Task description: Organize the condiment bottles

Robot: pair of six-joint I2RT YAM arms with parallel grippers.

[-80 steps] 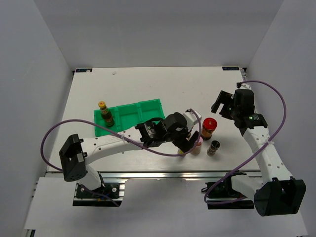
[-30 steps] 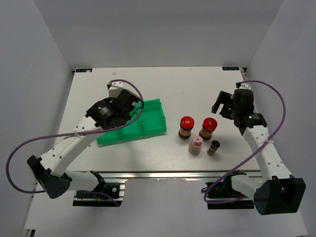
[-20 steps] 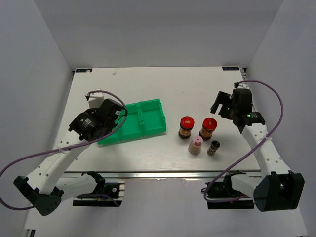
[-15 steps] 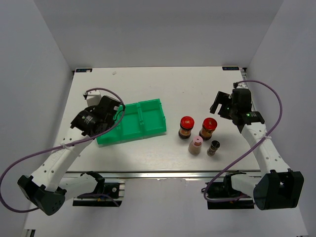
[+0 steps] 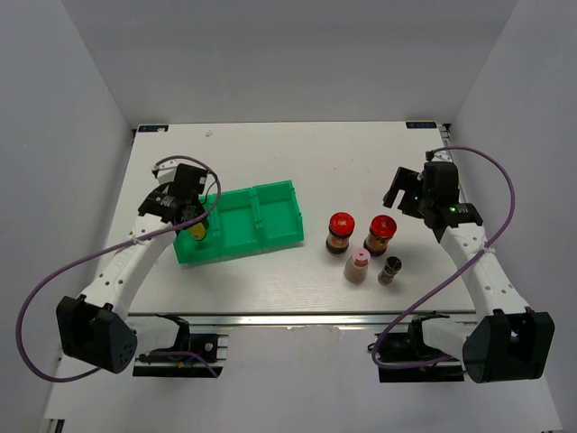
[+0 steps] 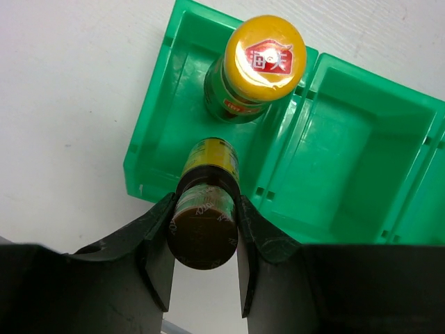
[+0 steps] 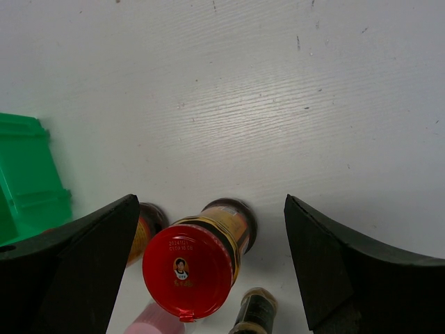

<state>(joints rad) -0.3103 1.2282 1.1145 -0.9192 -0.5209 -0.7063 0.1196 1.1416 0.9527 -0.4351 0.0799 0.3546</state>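
My left gripper [image 6: 204, 240] is shut on a dark-capped condiment bottle [image 6: 204, 224] with a yellow-green label, its base at the near end of the green tray's [image 6: 348, 139] left compartment. Whether it rests on the floor there I cannot tell. A yellow-capped bottle [image 6: 265, 52] stands in the same compartment beyond it. From above, the left gripper [image 5: 194, 219] covers the tray's [image 5: 270, 216] left end. My right gripper [image 7: 210, 202] [image 5: 407, 191] hangs open over a red-capped bottle [image 7: 188, 268] [image 5: 383, 225], touching nothing.
On the table right of the tray stand another red-capped bottle [image 5: 341, 223], a pink-capped one [image 5: 358, 262] and a small dark one [image 5: 391, 268], close together. The tray's right compartments hold nothing. The right arm's cable [image 5: 500, 180] loops over the table's right edge.
The left arm swung from over the tray's middle to its left end; its fingers now clamp the dark-capped bottle. The right gripper barely shifted.
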